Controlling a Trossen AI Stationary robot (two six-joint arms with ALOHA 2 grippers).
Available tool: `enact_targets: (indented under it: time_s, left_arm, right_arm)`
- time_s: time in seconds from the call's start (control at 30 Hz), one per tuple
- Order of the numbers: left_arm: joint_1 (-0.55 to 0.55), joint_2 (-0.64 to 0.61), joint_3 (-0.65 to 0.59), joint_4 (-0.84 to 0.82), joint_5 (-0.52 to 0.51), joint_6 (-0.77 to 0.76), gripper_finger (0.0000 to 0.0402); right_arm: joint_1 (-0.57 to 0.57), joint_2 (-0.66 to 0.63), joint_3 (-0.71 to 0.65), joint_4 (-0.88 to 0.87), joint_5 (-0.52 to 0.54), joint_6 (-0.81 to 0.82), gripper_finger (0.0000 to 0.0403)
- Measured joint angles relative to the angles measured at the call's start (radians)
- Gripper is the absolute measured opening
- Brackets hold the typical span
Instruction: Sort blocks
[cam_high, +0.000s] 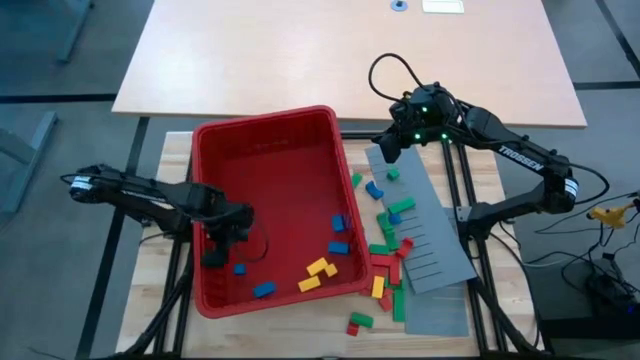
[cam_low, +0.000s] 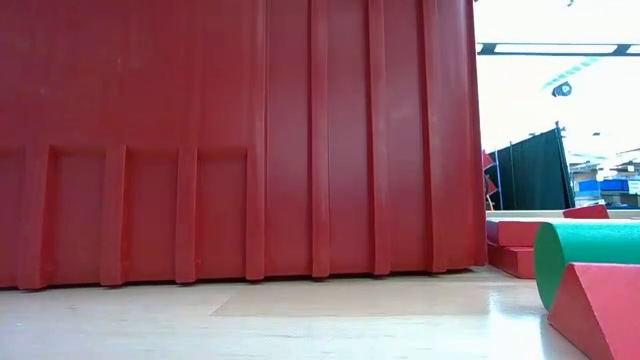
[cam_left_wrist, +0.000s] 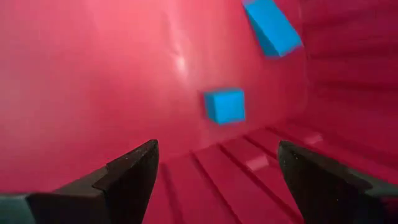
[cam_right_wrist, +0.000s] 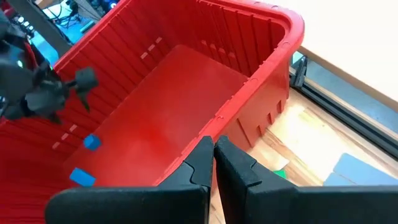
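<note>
The big red bin (cam_high: 265, 130) lies on the table's left half. Inside it are blue blocks (cam_high: 240, 268) (cam_high: 264, 289) and yellow blocks (cam_high: 320, 268). My left gripper (cam_high: 222, 245) hangs open low inside the bin near its left wall. In its wrist view (cam_left_wrist: 217, 149), one blue block (cam_left_wrist: 224, 106) rests on the bin floor ahead of the fingers, untouched, and another (cam_left_wrist: 272, 26) lies farther on. My right gripper (cam_high: 388, 152) hovers shut beside the bin's far right corner; it holds nothing (cam_right_wrist: 213, 146). More red, green and blue blocks (cam_high: 388, 250) lie scattered right of the bin.
A grey slotted panel (cam_high: 430, 230) lies slanted right of the bin, with blocks on and beside it. In the low view the bin's wall (cam_low: 240, 140) fills most of the picture, with a green block (cam_low: 590, 260) and red blocks (cam_low: 600, 315) at the right.
</note>
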Motion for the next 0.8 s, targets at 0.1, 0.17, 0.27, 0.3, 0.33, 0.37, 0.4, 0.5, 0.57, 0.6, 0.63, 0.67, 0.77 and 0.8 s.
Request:
enact_targets:
  time_s: [0.1, 0.17, 0.27, 0.3, 0.33, 0.37, 0.4, 0.5, 0.57, 0.6, 0.63, 0.67, 0.77, 0.8]
  left_arm:
    - [-0.048, 0.019, -0.030, 0.020, 0.029, 0.004, 0.0313]
    - [-0.077, 0.033, -0.044, 0.047, 0.051, 0.003, 0.0313]
    - [-0.107, 0.051, -0.064, 0.083, 0.085, 0.008, 0.0313]
    - [-0.112, 0.058, -0.067, 0.097, 0.093, 0.011, 0.0313]
    - [-0.114, 0.065, -0.070, 0.109, 0.099, 0.014, 0.0313]
    - [-0.113, 0.073, -0.072, 0.119, 0.102, 0.014, 0.0313]
    - [-0.113, 0.081, -0.073, 0.131, 0.097, 0.012, 0.0313]
    - [-0.112, 0.117, -0.084, 0.164, 0.029, 0.017, 0.0314]
    - [-0.113, 0.134, -0.088, 0.193, 0.022, 0.018, 0.0314]
    - [-0.113, 0.150, -0.092, 0.199, 0.022, 0.022, 0.0314]
    - [-0.114, 0.171, -0.097, 0.199, 0.023, 0.024, 0.0314]
    - [-0.116, 0.192, -0.100, 0.198, 0.023, 0.024, 0.0314]
    - [-0.120, 0.248, -0.099, 0.199, 0.046, 0.012, 0.0314]
    - [-0.122, 0.271, -0.099, 0.200, 0.063, 0.010, 0.0314]
  right_arm:
    - [0.000, 0.000, 0.000, 0.000, 0.010, 0.014, 0.0000]
    - [0.000, 0.000, 0.000, -0.001, 0.037, 0.037, 0.0000]
    - [0.000, 0.000, 0.000, -0.001, 0.053, 0.061, 0.0000]
    - [0.000, 0.000, 0.000, 0.000, 0.055, 0.067, 0.0000]
    - [0.000, 0.000, 0.000, 0.000, 0.061, 0.073, 0.0000]
    - [0.000, 0.000, 0.000, 0.000, 0.070, 0.083, 0.0000]
    - [0.001, 0.000, 0.000, 0.000, 0.076, 0.091, 0.0000]
    - [0.000, 0.000, 0.000, -0.001, 0.080, 0.106, 0.0000]
    - [0.000, 0.000, 0.000, -0.001, 0.080, 0.106, 0.0000]
    - [0.000, 0.000, 0.000, -0.001, 0.079, 0.106, 0.0000]
    - [0.000, 0.000, 0.000, -0.002, 0.079, 0.104, 0.0000]
    - [0.000, 0.000, 0.000, -0.002, 0.079, 0.099, 0.0000]
    - [0.000, 0.000, 0.000, -0.002, 0.076, 0.066, 0.0000]
    - [0.000, 0.000, 0.000, -0.002, 0.076, 0.057, 0.0000]
